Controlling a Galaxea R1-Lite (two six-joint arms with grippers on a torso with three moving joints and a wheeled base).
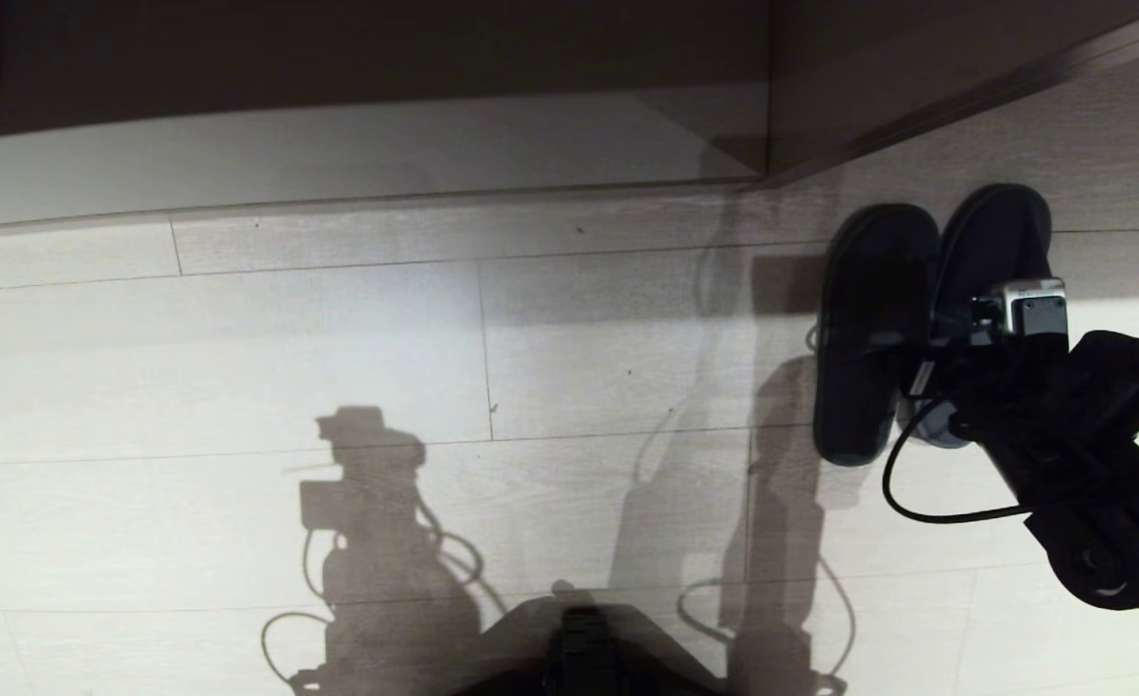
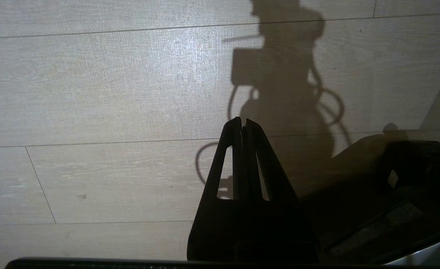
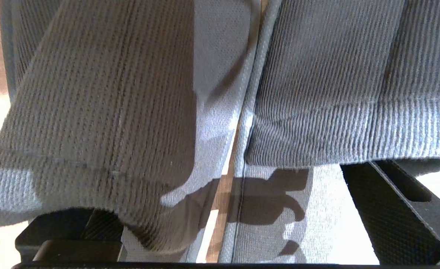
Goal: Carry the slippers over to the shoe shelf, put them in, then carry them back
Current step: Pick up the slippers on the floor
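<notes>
The slippers (image 1: 879, 329) lie side by side on the pale plank floor (image 1: 337, 348), just before the corner of the shoe shelf (image 1: 531, 145). The right gripper (image 3: 227, 224) sits low over them, fingers (image 3: 388, 209) spread wide and under the ribbed bands, gripping nothing. The left gripper (image 2: 242, 127) hangs above bare floor, fingers pressed together. No readable writing shows anywhere.

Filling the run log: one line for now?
right claw: open, over slippers | slippers: side by side, floor | left claw: shut, parked
</notes>
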